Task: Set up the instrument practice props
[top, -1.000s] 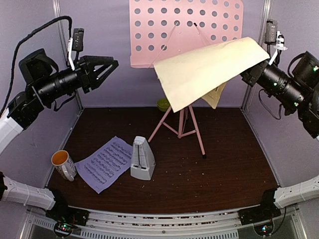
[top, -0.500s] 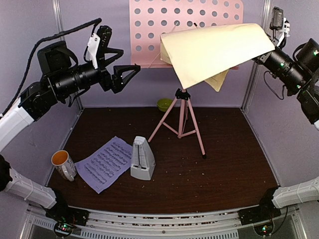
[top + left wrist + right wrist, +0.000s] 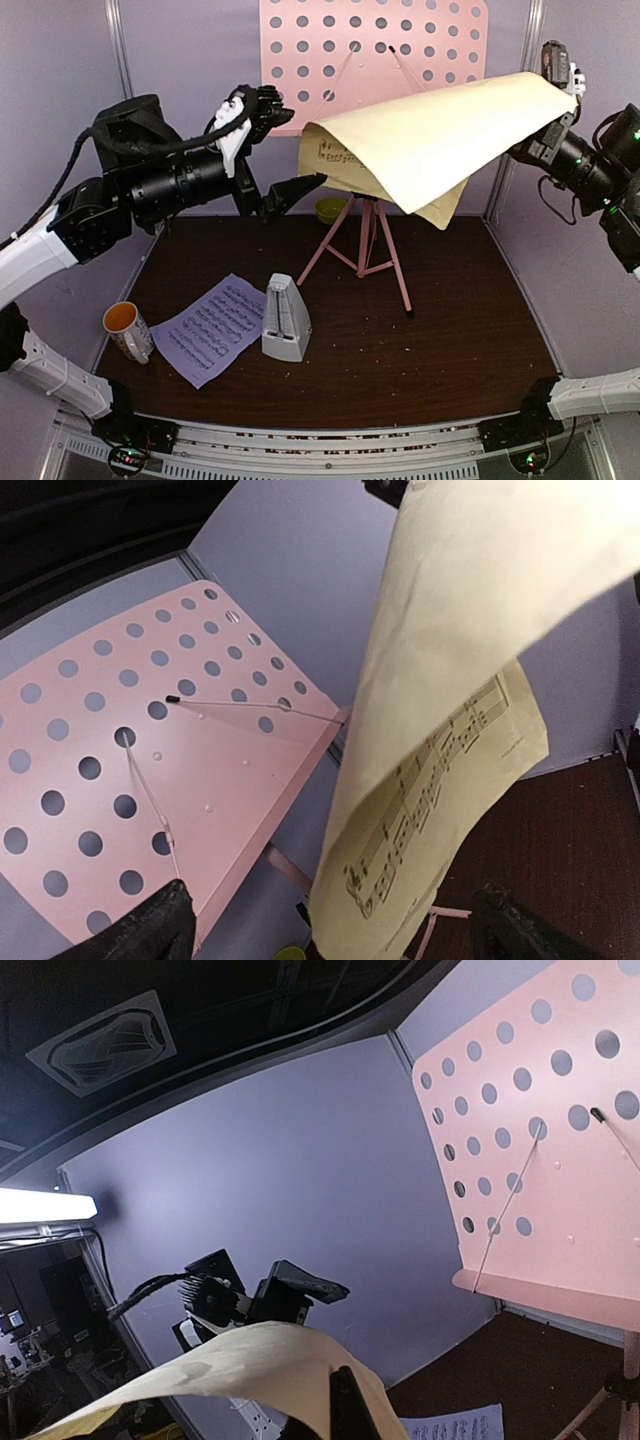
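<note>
The pink music stand [image 3: 372,60] rises at the back on its tripod, its perforated desk [image 3: 150,770] bare. My right gripper [image 3: 540,142] is shut on one edge of the yellow music sheet [image 3: 430,140], which droops in the air in front of the desk. The paper [image 3: 230,1370] curls over its finger [image 3: 350,1410]. My left gripper [image 3: 288,146] is open beside the sheet's free left corner, and that corner [image 3: 450,710] hangs between its fingertips [image 3: 150,930] without touching them. The lavender sheet [image 3: 210,328] lies flat at the front left. The grey metronome [image 3: 286,318] stands on its right edge.
A white mug [image 3: 127,330] with an orange inside stands left of the lavender sheet. A lime-green bowl [image 3: 328,209] sits at the back wall behind the tripod legs [image 3: 365,245]. Purple walls and metal posts close in the dark wooden table [image 3: 450,340].
My left arm swung right, up to the yellow sheet's free corner, and its jaws spread wide. My right gripper kept hold while the sheet shifted right and sagged lower.
</note>
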You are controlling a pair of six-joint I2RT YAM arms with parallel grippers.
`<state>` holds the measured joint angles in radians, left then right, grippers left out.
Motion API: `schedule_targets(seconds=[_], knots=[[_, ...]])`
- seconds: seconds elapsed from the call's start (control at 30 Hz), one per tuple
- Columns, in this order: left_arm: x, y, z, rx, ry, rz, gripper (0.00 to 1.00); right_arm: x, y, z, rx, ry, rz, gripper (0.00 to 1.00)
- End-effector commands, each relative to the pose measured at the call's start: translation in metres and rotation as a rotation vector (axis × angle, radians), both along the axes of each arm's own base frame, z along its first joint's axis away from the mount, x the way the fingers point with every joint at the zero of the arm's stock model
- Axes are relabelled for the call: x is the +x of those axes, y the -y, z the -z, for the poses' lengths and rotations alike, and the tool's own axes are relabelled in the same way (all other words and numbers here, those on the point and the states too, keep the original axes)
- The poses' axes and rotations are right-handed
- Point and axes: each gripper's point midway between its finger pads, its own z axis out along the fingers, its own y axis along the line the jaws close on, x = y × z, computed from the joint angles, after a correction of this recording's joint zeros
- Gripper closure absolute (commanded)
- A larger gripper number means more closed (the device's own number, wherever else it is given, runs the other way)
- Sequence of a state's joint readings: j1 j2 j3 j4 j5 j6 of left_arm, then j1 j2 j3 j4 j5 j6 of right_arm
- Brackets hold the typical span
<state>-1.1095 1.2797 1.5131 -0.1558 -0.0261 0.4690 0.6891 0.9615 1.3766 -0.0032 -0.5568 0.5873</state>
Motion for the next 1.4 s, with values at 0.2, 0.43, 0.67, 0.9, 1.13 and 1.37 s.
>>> schedule_targets(seconds=[0.2, 0.43, 0.67, 0.9, 1.13, 1.37], knots=[[-0.033, 0.005, -0.046, -0.139, 0.059, 0.111, 0.18, 0.008, -0.026, 0.049, -0.073, -0.081, -0.066, 1.00], [-0.040, 0.003, -0.060, -0.220, 0.017, 0.162, 0.78, 0.011, -0.030, 0.068, -0.121, -0.090, -0.062, 1.00], [-0.023, 0.002, -0.066, -0.252, -0.123, 0.142, 1.00, 0.005, -0.026, 0.068, -0.146, 0.008, -0.035, 0.43], [-0.008, 0.004, -0.063, -0.249, -0.320, 0.244, 1.00, 0.003, -0.018, 0.048, -0.163, 0.113, 0.036, 0.32], [-0.004, 0.019, -0.055, -0.204, -0.413, 0.308, 1.00, 0.012, -0.019, 0.030, -0.158, 0.150, 0.090, 0.30], [0.006, 0.031, -0.053, -0.196, -0.471, 0.321, 1.00, 0.026, -0.020, 0.017, -0.143, 0.154, 0.181, 0.77]])
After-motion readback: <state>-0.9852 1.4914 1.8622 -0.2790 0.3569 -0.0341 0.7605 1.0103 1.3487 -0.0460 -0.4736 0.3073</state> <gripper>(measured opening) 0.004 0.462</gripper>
